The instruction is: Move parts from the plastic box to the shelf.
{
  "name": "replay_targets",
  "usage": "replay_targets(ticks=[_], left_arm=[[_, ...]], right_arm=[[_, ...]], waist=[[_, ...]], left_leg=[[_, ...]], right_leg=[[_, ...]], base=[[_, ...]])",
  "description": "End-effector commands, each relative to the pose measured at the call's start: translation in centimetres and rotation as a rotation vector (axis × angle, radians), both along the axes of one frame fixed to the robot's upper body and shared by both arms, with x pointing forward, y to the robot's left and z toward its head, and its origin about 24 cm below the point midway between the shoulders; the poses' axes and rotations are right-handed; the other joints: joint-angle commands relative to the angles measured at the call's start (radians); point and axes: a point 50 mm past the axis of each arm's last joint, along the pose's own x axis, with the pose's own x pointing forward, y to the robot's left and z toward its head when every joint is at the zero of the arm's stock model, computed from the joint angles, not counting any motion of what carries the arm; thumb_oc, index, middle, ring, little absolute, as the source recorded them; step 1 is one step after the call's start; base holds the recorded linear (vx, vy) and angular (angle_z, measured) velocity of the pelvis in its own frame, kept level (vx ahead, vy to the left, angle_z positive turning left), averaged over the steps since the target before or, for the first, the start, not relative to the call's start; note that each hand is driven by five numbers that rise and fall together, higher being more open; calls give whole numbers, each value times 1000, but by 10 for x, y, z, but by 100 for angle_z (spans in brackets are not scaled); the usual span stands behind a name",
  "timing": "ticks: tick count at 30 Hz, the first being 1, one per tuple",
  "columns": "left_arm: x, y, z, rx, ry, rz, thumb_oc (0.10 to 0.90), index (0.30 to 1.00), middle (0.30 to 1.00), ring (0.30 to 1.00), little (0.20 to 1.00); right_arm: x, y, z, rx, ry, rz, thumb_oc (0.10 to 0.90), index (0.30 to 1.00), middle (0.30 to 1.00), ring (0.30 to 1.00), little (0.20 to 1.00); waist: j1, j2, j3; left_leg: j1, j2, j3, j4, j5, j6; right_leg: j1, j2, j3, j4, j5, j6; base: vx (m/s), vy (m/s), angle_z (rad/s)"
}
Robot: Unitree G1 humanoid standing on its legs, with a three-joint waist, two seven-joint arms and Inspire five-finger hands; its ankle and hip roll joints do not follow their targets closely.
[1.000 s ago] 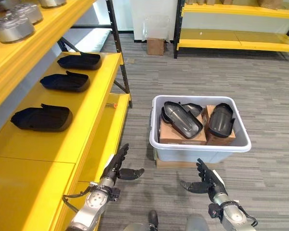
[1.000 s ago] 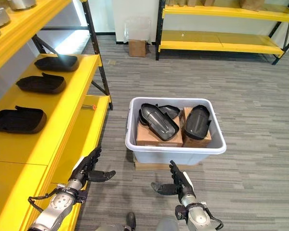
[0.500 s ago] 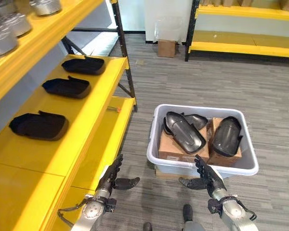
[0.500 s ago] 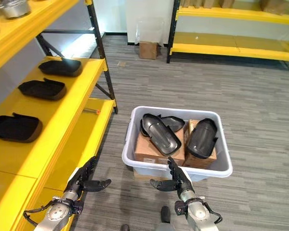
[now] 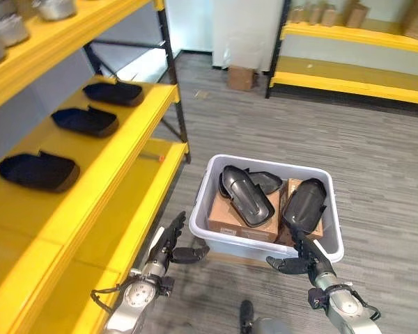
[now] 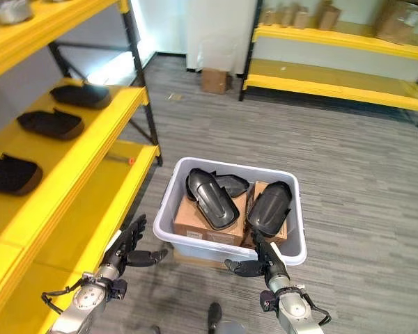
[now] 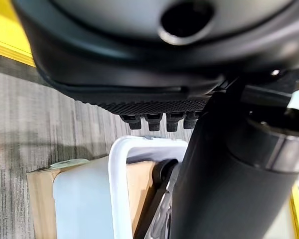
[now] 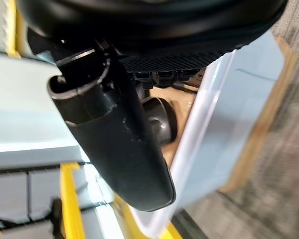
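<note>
A pale grey plastic box point(image 5: 245, 245) stands on the carpet and holds three black shell-shaped parts: one long part point(image 5: 247, 196), one to its right point(image 5: 303, 205) and one behind point(image 5: 266, 182), all lying on cardboard cartons. On the yellow shelf point(image 5: 104, 181) to the left lie three more black parts point(image 5: 38, 172) point(image 5: 83, 120) point(image 5: 113, 92). My left hand point(image 5: 168, 247) is open, just left of the box's near corner. Over the box's front rim, my right hand point(image 5: 303, 259) is open too. The box's rim point(image 7: 117, 189) lies past the left hand's fingers point(image 7: 159, 121). Both hands hold nothing.
A flat cardboard piece point(image 7: 40, 199) lies under the plastic box. A small carton point(image 5: 241, 76) stands on the floor at the back. Another yellow rack point(image 5: 355, 76) runs along the back right. Silver metal parts point(image 5: 52, 7) sit on the upper shelf at left.
The whole view has shifted as the camera moved. The box now lies closer to both hands, almost at their fingertips. Both hands stay open with nothing in them.
</note>
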Motion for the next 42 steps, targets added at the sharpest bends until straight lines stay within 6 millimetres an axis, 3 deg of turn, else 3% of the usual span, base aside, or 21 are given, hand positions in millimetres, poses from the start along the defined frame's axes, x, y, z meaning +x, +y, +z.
replay_targets(ticks=[1,3,4,6,12,17,26,42], left_arm=[[19,-7,41,-68,-223,-20,900,1000,1000,1000,1000],[19,-10,39,-49,-215,-30,900,1000,1000,1000,1000],[18,-9,39,-63,-216,-20,900,1000,1000,1000,1000],[20,-9,42,-52,-233,-35,900,1000,1000,1000,1000],[21,-5,48,-37,-252,-59,900,1000,1000,1000,1000],[17,-1,42,-31,-226,-45,900,1000,1000,1000,1000],[5,7,34,-29,-184,-21,900,1000,1000,1000,1000],[-4,17,26,-19,-152,30,900,1000,1000,1000,1000]], right_arm=[[15,-8,35,-29,-207,2,900,1000,1000,1000,1000],[14,-10,33,-39,-198,-7,900,1000,1000,1000,1000],[14,-8,34,-33,-201,1,900,1000,1000,1000,1000],[12,-6,30,-36,-185,14,900,1000,1000,1000,1000],[4,2,21,14,-139,25,900,1000,1000,1000,1000],[3,7,20,28,-132,43,900,1000,1000,1000,1000],[-2,4,20,23,-126,45,900,1000,1000,1000,1000],[0,2,29,-2,-166,58,900,1000,1000,1000,1000]], waist=[[-8,21,-29],[5,38,-33],[7,45,-38],[3,51,-52],[9,32,-77],[11,22,-79],[-1,7,-91],[-18,16,-114]], left_leg=[[5,120,76,-288,146,-14],[15,117,82,-396,179,-23],[35,109,65,-380,134,-19],[38,83,53,-367,106,-14],[56,32,111,-324,30,21],[66,23,137,-313,3,31],[109,43,176,-350,7,23],[184,83,194,-443,50,-6]], right_leg=[[107,-95,31,15,-138,115],[117,-101,44,17,-141,138],[115,-108,62,28,-145,149],[122,-132,70,25,-126,164],[129,-207,108,-43,-40,210],[120,-226,111,-76,-7,229],[116,-216,119,-108,10,240],[139,-180,118,-127,-12,233]], base=[[202,169,37],[176,226,22],[134,231,-4],[114,220,-33],[102,187,-50],[46,73,-29],[52,6,-15],[36,-21,-2]])
